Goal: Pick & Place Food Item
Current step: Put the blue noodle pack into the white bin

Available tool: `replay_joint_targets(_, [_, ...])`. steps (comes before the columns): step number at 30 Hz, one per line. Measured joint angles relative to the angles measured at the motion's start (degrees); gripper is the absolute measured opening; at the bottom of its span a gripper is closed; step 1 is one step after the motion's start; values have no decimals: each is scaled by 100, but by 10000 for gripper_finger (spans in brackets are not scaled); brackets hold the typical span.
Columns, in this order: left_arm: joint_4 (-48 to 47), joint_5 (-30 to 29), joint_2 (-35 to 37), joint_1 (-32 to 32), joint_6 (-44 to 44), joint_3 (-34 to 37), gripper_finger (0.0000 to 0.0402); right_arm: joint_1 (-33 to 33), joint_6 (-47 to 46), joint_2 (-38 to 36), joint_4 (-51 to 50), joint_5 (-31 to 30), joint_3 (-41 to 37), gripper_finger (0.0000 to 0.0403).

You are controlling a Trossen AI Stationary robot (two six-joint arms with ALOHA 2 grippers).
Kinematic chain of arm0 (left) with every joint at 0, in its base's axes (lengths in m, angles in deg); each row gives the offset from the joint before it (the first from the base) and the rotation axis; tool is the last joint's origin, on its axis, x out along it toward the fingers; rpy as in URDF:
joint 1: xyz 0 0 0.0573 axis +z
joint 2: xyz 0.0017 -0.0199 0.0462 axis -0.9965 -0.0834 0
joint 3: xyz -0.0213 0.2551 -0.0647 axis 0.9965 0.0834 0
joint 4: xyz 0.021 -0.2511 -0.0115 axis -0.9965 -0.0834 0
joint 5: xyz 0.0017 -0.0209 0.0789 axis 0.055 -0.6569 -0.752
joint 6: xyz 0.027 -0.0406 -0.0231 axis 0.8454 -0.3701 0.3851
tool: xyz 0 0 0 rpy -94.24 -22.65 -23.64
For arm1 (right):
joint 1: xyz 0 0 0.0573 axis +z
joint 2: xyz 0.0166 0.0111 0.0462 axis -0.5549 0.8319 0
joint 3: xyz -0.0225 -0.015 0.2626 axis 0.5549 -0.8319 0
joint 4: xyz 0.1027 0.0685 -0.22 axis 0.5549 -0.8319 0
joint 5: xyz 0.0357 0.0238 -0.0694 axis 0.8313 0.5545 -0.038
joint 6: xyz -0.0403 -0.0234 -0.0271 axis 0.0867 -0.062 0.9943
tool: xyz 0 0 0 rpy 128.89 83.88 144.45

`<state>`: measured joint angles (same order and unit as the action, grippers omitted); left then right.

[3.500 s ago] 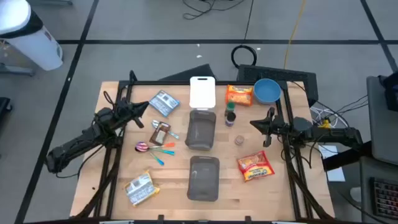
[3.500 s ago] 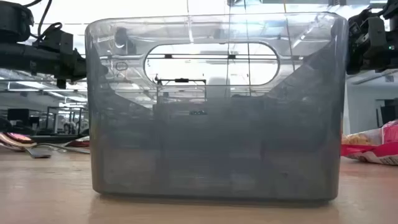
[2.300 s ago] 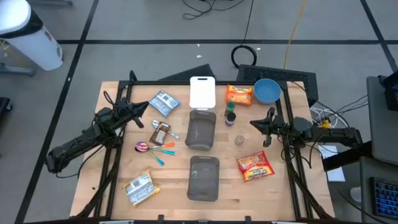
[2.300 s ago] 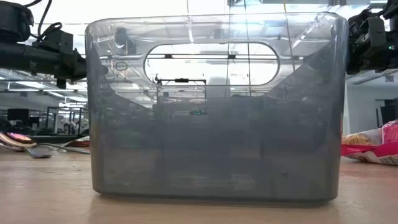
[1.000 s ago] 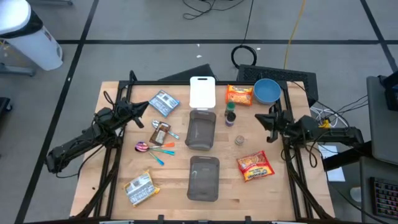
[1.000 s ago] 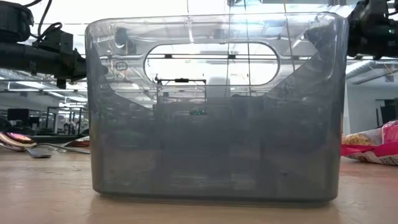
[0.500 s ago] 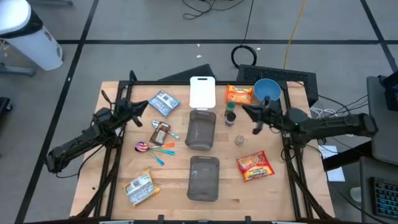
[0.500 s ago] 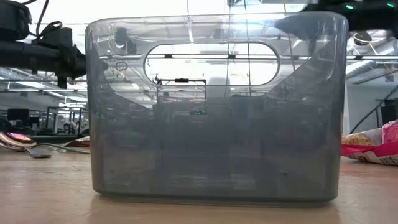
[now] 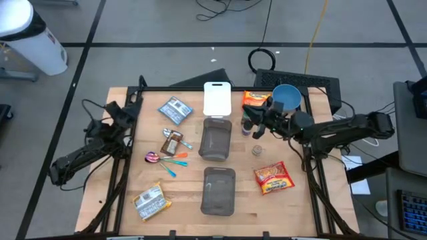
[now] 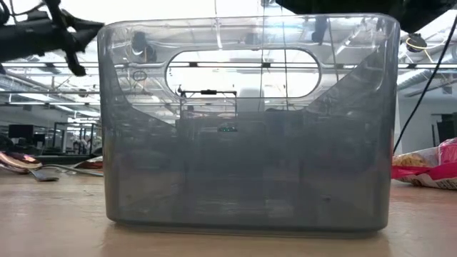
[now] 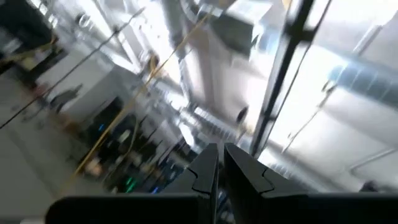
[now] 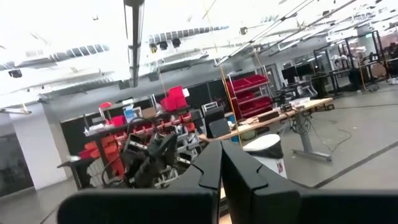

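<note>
Wooden counter (image 9: 187,193), light butcher-block, stands on a grey floor crossed by dark lines; cables lie on the floor beyond its far edge. The wrist views look up into a workshop with ceiling ducts, racks and red bins.

Two smoky translucent bins sit along the counter's midline, long axes running near to far: the far bin (image 9: 215,139) and the near bin (image 9: 219,191). Both appear empty from above. The low view is filled by the near bin's end wall (image 10: 246,121). A blue bowl (image 9: 287,97) rests at the far right corner; its contents cannot be made out. A white cutting board (image 9: 217,99) lies beyond the far bin.

Food items: an orange packet (image 9: 256,101) lies flat between board and bowl, long axis across the counter. A red-and-yellow packet (image 9: 274,178) lies on the right side, tilted diagonally. A silver packet (image 9: 150,201) lies near the left front corner.

Right pincer (image 9: 252,119) hangs over the small dark bottle (image 9: 247,124) just near the orange packet, fingers clenched, grasping nothing visible. Left pincer (image 9: 109,107) is raised at the counter's left edge, fingers nearly together, empty.
</note>
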<state>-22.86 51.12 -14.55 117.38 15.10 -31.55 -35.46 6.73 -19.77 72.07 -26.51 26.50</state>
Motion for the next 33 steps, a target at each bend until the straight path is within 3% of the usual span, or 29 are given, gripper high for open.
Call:
replay_joint_targets(6, [231, -191, -2, 2, -36, -14, 56, 0, -80, 141, 88, 0, 0, 0])
replay_joint_targets(18, [244, 414, -377, 0, -473, -751, 256, -80, -308, 140, 441, -138, 0, 3])
replay_joint_targets(21, [255, 306, -486, 0, 52, -958, 288, -223, -421, 137, 624, -180, 0, 11])
replay_joint_targets(25, [189, -110, -715, 1, 28, -1148, 311, -328, -695, 137, 794, -171, 2, 34])
replay_joint_targets(28, [-820, -32, -921, 0, 536, -1572, 313, -343, -862, 137, 752, -171, 40, 64])
replay_joint_targets(33, [-4221, 54, -1943, 2, 1212, -2929, 294, -343, -881, 137, -80, 208, 633, 124])
